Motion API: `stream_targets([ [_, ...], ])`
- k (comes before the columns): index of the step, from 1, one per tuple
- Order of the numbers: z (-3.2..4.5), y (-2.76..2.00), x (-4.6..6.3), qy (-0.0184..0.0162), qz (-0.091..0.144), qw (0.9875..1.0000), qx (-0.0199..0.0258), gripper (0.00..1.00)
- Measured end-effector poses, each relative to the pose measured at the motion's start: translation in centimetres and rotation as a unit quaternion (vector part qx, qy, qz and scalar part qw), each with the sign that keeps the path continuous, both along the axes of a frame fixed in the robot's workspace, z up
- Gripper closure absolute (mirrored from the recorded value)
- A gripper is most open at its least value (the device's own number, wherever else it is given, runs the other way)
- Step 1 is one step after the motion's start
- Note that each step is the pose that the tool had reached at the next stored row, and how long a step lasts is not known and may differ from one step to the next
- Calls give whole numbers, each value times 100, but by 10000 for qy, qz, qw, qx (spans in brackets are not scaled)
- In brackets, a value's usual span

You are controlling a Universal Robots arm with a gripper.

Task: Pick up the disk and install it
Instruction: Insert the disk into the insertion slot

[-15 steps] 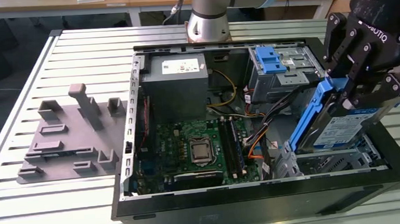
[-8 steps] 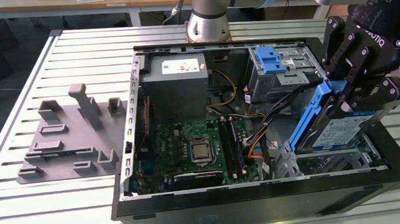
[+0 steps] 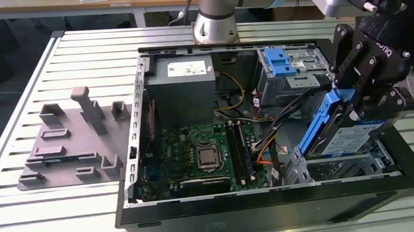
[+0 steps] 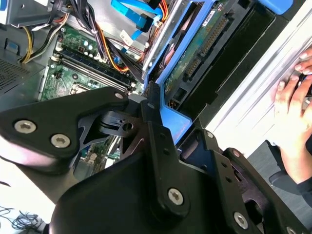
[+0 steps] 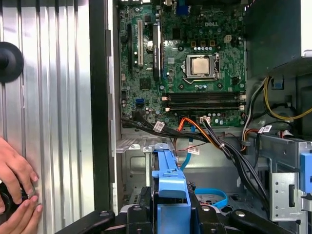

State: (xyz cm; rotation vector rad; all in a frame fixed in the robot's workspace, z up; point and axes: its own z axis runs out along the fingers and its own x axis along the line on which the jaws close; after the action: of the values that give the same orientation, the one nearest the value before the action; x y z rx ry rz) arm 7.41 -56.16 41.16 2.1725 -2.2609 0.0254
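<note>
My gripper (image 3: 363, 105) is shut on the disk (image 3: 343, 138), a silver hard drive with a white-and-blue label and blue plastic rails. I hold it tilted on edge over the front corner of the open computer case (image 3: 270, 209), at the exterior view's right. Its lower end sits just above or at the silver drive bay (image 3: 339, 168). In the second wrist view the disk's (image 4: 195, 53) green circuit side and blue rail lie between the black fingers (image 4: 148, 105). In the first wrist view the blue rail (image 5: 168, 175) rises from the gripper (image 5: 170, 214).
Inside the case are the motherboard (image 3: 202, 151), a grey metal box (image 3: 183, 79) with a white sticker, a silver cage (image 3: 287, 68) with a blue latch, and loose cables (image 5: 219, 144). A grey fixture (image 3: 72, 140) lies on the slatted table. A person's hand (image 5: 14, 190) rests beside the case.
</note>
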Motion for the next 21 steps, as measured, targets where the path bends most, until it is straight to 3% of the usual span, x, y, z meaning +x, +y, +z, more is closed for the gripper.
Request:
stream_targets([
  [4,-47,-2,0,0,0,10000,-2,62],
  [7,-83,-2,0,0,0,10000,0,50],
  [12,-128,-2,0,0,0,10000,-1,52],
  [15,-150,-3,0,0,7,10000,0,70],
  [16,-157,-3,0,0,10,10000,0,70],
  [18,-176,-3,0,0,15,10000,0,81],
  [21,-205,-3,0,0,20,10000,0,89],
])
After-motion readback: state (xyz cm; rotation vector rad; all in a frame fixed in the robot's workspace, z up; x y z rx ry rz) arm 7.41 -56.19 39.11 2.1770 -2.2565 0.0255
